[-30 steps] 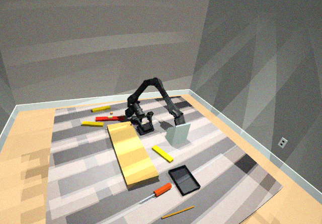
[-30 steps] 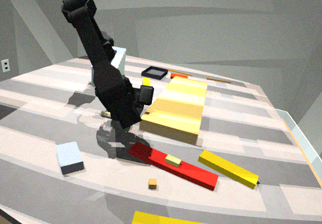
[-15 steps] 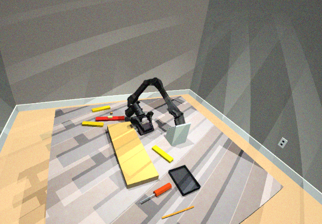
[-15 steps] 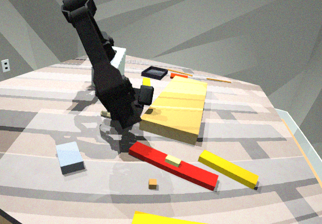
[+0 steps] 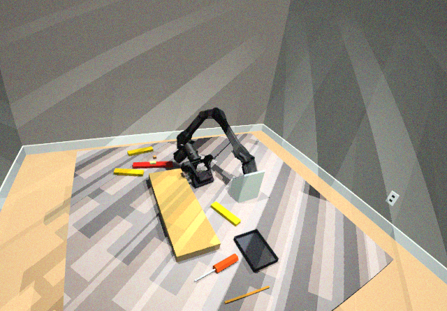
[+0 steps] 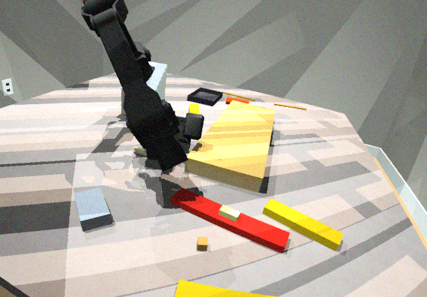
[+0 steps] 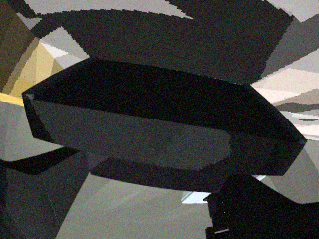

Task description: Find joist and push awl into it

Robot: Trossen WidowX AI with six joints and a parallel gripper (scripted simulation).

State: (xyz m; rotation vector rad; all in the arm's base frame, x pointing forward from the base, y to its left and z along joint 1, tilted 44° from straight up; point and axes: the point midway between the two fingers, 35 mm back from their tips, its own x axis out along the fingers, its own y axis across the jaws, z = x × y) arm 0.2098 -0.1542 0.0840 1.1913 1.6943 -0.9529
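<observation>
My gripper is shut on a dark, boxy stud finder, spread wide around it. The stud finder is tilted and beside the far end of the yellow floor panel, not over it as far as I see. In the exterior view my arm hides most of it. The awl, with an orange handle and thin metal shaft, lies on the mat past the panel's near end. The black tray is empty beside it. The joist is hidden.
A pale upright board stands by the arm's base. A yellow bar lies between panel and tray. A red bar, two more yellow bars, a blue-grey block and a small wooden cube lie behind the panel.
</observation>
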